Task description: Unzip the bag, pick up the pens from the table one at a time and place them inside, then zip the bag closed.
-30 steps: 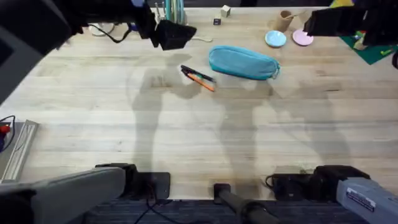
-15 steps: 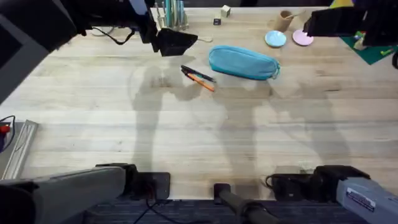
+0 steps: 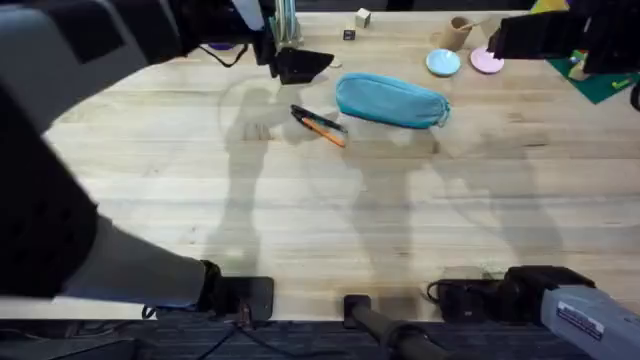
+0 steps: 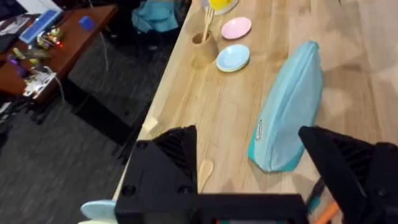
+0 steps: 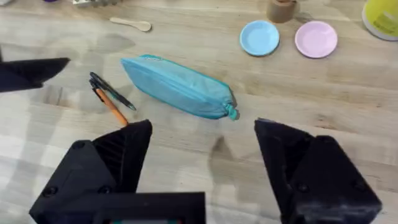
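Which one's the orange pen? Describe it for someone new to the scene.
Find the teal bag lying on the far half of the table. Just beside its end that faces the left arm's side lie three thin pens, touching. The orange pen is the bright one with a dark tip; the black pen is dark all over, and the third is teal.

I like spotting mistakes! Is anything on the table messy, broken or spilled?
Nothing stands out. The teal bag lies flat and zipped, the black, orange and teal pens lie together right beside it, and the blue dish and pink dish sit neatly side by side.
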